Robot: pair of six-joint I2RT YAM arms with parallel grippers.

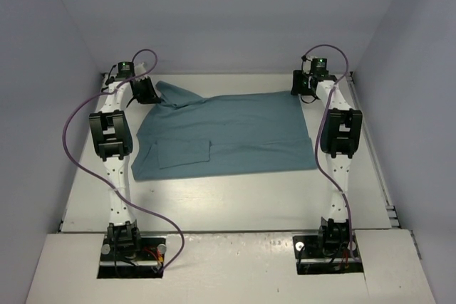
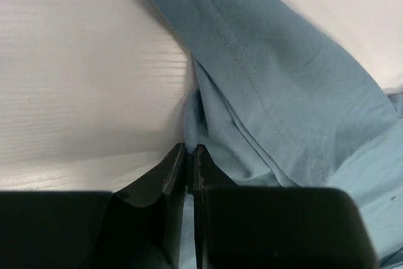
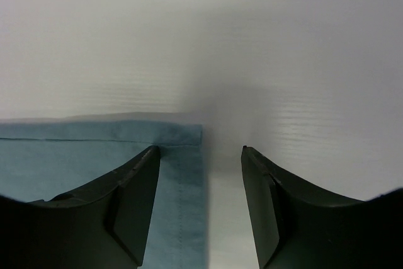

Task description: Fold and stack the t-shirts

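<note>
One teal t-shirt [image 1: 235, 133] lies spread flat on the white table, with a sleeve folded over its near left part. At the shirt's far left corner, my left gripper [image 1: 147, 91] is down on bunched cloth. In the left wrist view its jaws [image 2: 189, 150] are shut, pinching a fold of the t-shirt [image 2: 271, 80] beside a stitched hem. My right gripper [image 1: 306, 90] is at the far right corner. It stands open [image 3: 201, 149], its fingers either side of the hemmed corner of the t-shirt [image 3: 75, 155], one fingertip over cloth and the other over bare table.
The white table [image 1: 235, 197] is boxed in by grey walls [image 1: 235, 19] at the back and both sides. Purple cables [image 1: 71, 147] loop beside each arm. Both arms reach from their bases at the near edge out along the shirt's left and right sides.
</note>
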